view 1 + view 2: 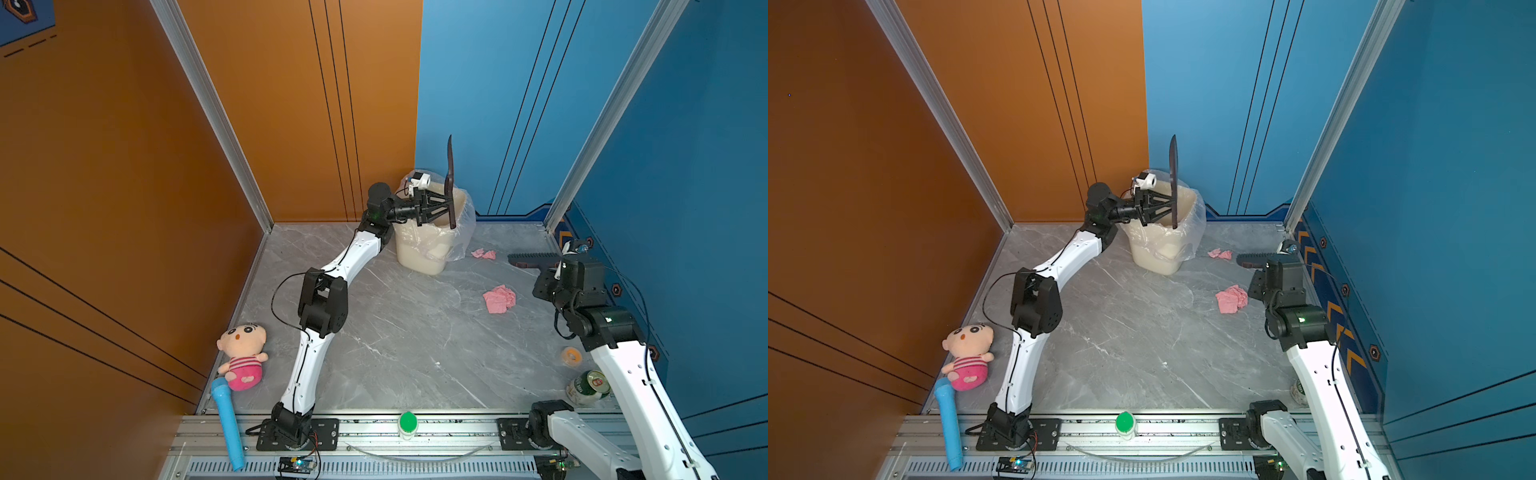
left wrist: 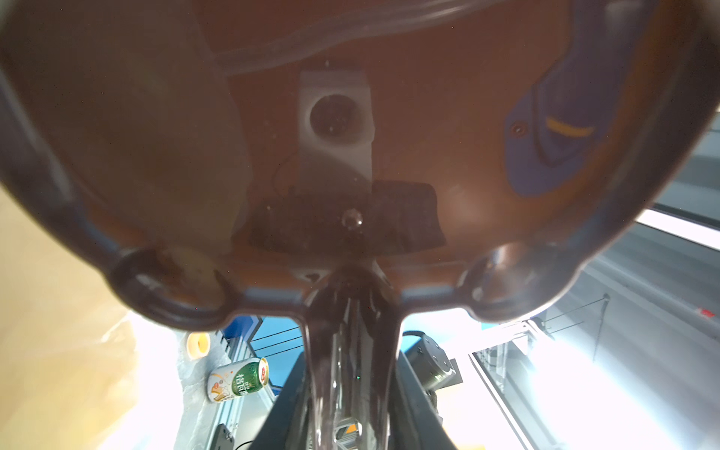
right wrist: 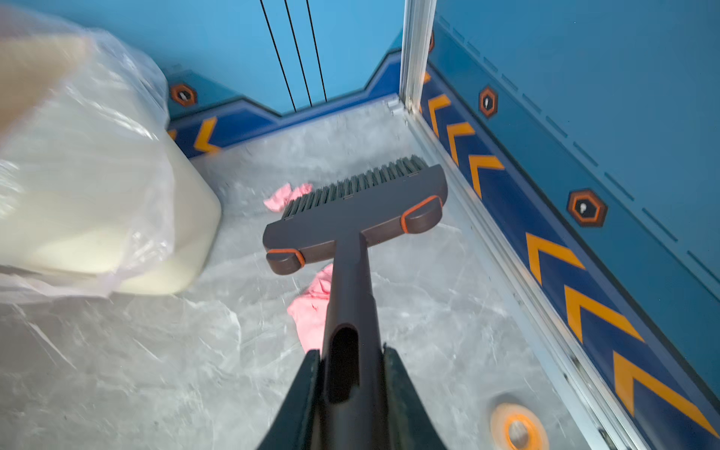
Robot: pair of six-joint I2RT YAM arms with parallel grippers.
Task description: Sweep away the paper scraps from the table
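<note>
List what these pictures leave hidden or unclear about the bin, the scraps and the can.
- Bin contents: in both top views the upright dustpan and left gripper cover the opening.
- Larger pink scrap: right wrist view, partly behind the brush handle.
- Smaller pink scrap: partly behind the bristles.
- Can: in a top view, mostly behind the right arm.
- Can's lettering: left wrist view, too small.

I'm holding the dark dustpan (image 1: 450, 183) upright over the cream bin (image 1: 428, 237) with the left gripper (image 1: 440, 205), its jaws clamped on the handle, upper centre of the frame. At right, two pink paper scraps (image 1: 498, 298) are lying on the grey table (image 1: 395, 340), the smaller near the brush (image 1: 532, 259).
</note>
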